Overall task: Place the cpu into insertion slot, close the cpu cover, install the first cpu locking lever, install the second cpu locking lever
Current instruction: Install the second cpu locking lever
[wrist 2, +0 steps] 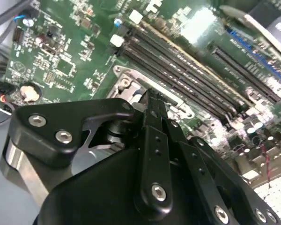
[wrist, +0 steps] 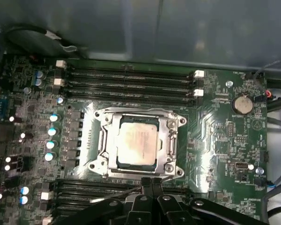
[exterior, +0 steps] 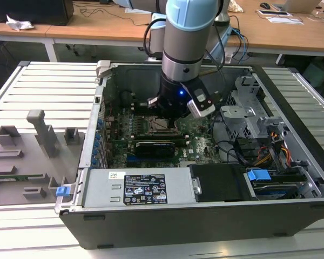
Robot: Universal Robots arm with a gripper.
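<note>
We see the dull silver-grey square cpu (wrist: 136, 143) seated in the black-framed insertion slot (wrist: 104, 140) on the green motherboard (wrist: 220, 136), with the thin dark-silver cpu cover (wrist: 171, 140) lying flat around it. Our black gripper (wrist: 151, 183) hovers just beside the socket's edge, fingers (wrist 2: 152, 117) pressed together and empty, near a thin lever (wrist: 124, 192).

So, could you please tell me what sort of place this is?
Probably a lab or office workshop: an open computer case sits on a slatted metal bench, wooden desks stand behind, and a grey fixture tray lies beside it.
</note>
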